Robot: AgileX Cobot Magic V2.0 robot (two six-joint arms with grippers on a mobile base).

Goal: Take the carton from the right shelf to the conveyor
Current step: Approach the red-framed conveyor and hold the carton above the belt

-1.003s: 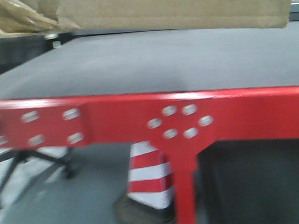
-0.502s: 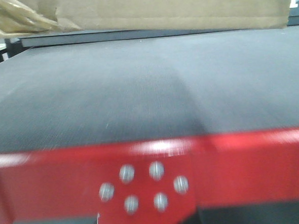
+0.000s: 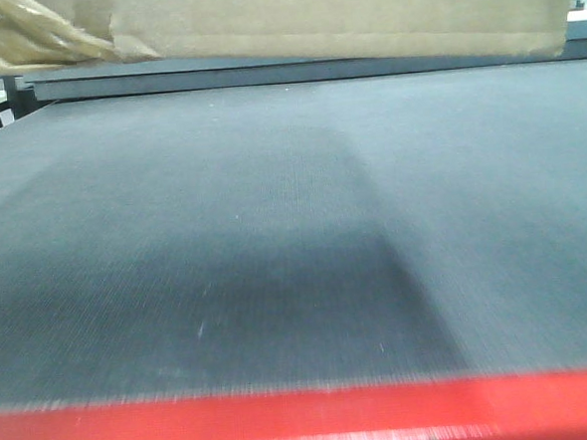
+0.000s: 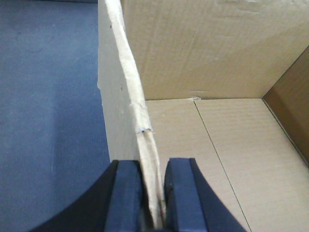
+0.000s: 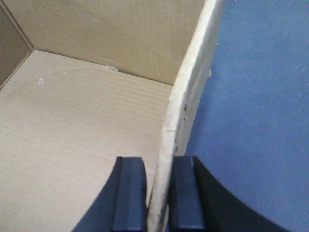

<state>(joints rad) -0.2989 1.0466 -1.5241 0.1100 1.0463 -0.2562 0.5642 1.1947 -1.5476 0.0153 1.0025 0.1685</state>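
The open brown carton [image 3: 341, 13] hangs at the top of the front view, above the dark conveyor belt [image 3: 294, 230]. My left gripper [image 4: 154, 193] is shut on the carton's left wall [image 4: 128, 82], one finger outside and one inside. My right gripper [image 5: 158, 193] is shut on the carton's right wall [image 5: 193, 77] in the same way. The carton's bare inner floor [image 4: 217, 145] shows in the left wrist view, and the floor [image 5: 72, 135] also shows in the right wrist view. The belt lies below the carton on both outer sides.
The conveyor's red frame edge [image 3: 306, 424] runs along the bottom of the front view. A dark raised edge [image 3: 294, 72] lies at the belt's far end. Crumpled brown wrapping [image 3: 33, 36] hangs at the top left beside the carton.
The view has advanced over the conveyor: the red frame has dropped from mid-frame to the bottom edge, and the traffic cone and chair base have left view. The carton stays held at the top.
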